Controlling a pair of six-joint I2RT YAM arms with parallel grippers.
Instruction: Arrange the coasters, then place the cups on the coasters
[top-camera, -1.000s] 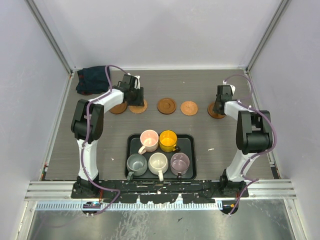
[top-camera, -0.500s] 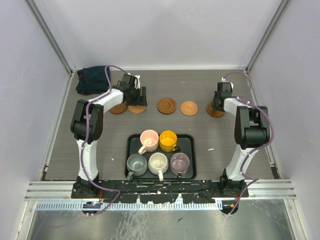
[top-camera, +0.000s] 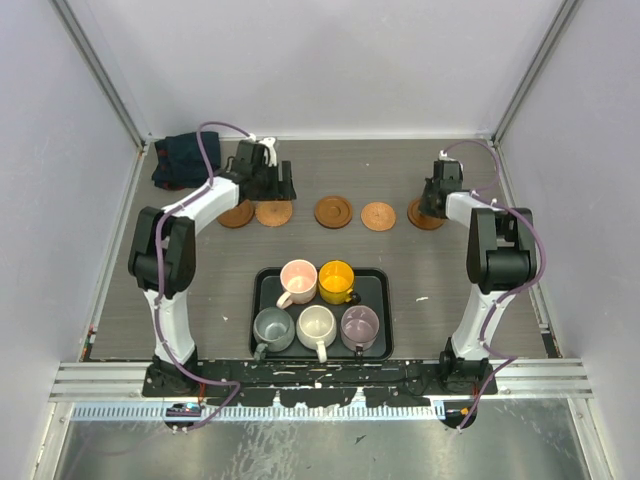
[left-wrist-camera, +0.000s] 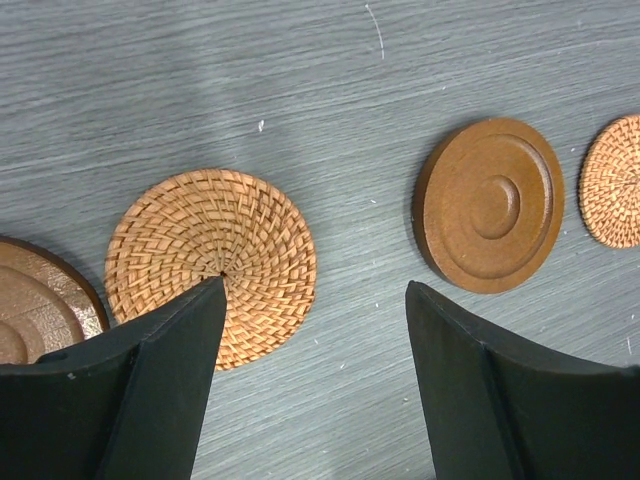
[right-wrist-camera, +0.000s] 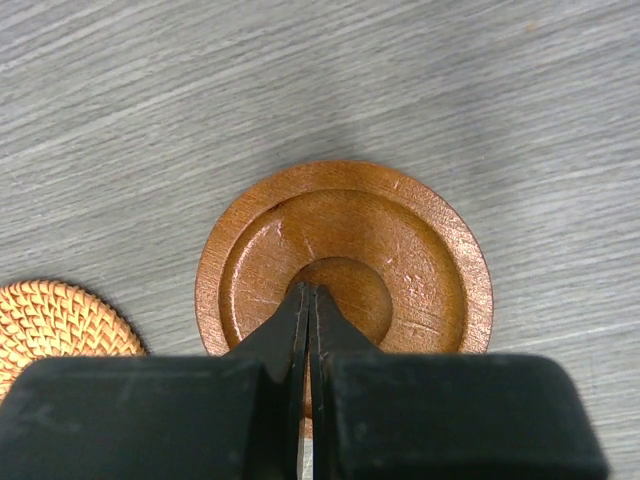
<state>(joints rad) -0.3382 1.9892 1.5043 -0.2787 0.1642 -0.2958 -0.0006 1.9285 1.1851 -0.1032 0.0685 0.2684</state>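
Several round brown coasters lie in a row across the far part of the table. My left gripper (top-camera: 276, 188) hovers open just behind the second one, a woven coaster (left-wrist-camera: 210, 260), holding nothing (left-wrist-camera: 315, 288). A dark rimmed coaster (left-wrist-camera: 490, 203) lies to its right. My right gripper (top-camera: 432, 200) is shut, its tips (right-wrist-camera: 308, 288) resting in the centre hollow of the rightmost wooden coaster (right-wrist-camera: 345, 255). Several cups stand on a black tray (top-camera: 383, 300): pink (top-camera: 298, 277), yellow (top-camera: 337, 279), grey-green (top-camera: 272, 327), cream (top-camera: 317, 324) and mauve (top-camera: 359, 324).
A dark blue cloth (top-camera: 183, 160) lies bunched in the far left corner, close to my left arm. White walls with metal posts close in the table on three sides. A small white scrap (top-camera: 422, 298) lies right of the tray.
My left gripper has opened and drawn back from the woven coaster, which now lies free. My shut right gripper has nudged the rightmost coaster slightly left and away.
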